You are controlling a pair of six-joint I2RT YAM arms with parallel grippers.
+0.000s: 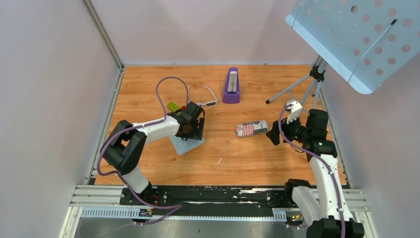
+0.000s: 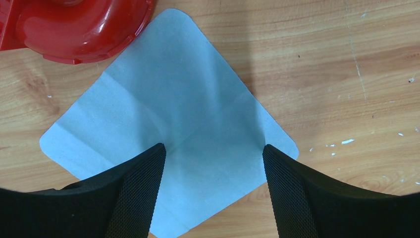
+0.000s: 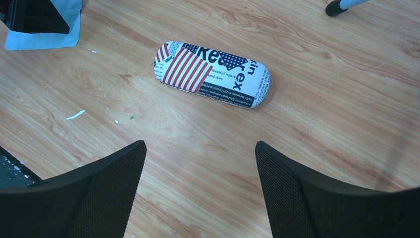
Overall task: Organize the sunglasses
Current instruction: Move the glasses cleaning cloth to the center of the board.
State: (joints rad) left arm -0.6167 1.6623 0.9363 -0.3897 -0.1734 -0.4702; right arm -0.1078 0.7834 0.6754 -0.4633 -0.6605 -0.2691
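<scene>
The white-framed sunglasses lie on the wooden table behind my left gripper, arms unfolded. My left gripper is open and empty, just above the light blue cloth; in the left wrist view the cloth lies flat under the open fingers. The stars-and-stripes case lies closed mid-table. My right gripper is open and empty just right of it; in the right wrist view the case lies beyond the gripper.
A purple metronome stands at the back centre. A tripod with a perforated light blue panel stands at the back right. A red round object and a green item sit by the left gripper.
</scene>
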